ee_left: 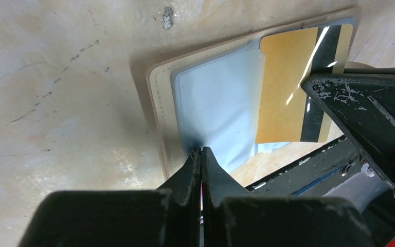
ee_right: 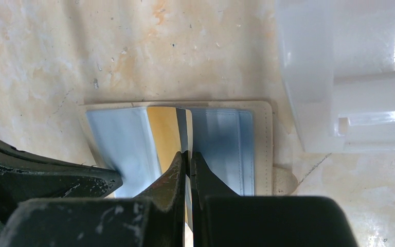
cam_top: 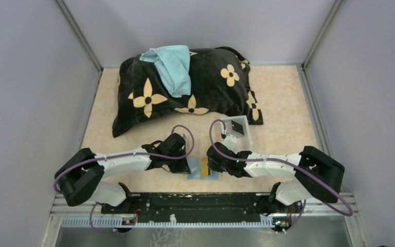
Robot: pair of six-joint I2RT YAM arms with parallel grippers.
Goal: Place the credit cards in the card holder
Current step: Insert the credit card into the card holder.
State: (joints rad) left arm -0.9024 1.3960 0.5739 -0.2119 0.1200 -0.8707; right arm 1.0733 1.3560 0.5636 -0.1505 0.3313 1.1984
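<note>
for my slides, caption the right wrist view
Right gripper holds a gold card at the open card holder, white tray alongside

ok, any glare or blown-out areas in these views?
Left wrist: a bright glare streak crosses the gold card and its dark stripe. Right wrist: the white tray has small bright highlights, detail still visible. Top external: even, soft light; the card holder is small in frame.

A black flowered pillow [cam_top: 205, 82] with a blue cloth [cam_top: 172, 67] on it fills most of the tabletop's [cam_top: 288, 103] far edge, leaving bare strips along the left and right edges. A white tray [ee_right: 339, 77] stands just beside the open card holder [ee_left: 216, 98] at mid near edge. There the left gripper [ee_left: 201, 152], clamped on the holder, and the right gripper [ee_right: 187, 154], clamped on a gold card [ee_left: 283, 87], crowd in from both sides.
</note>
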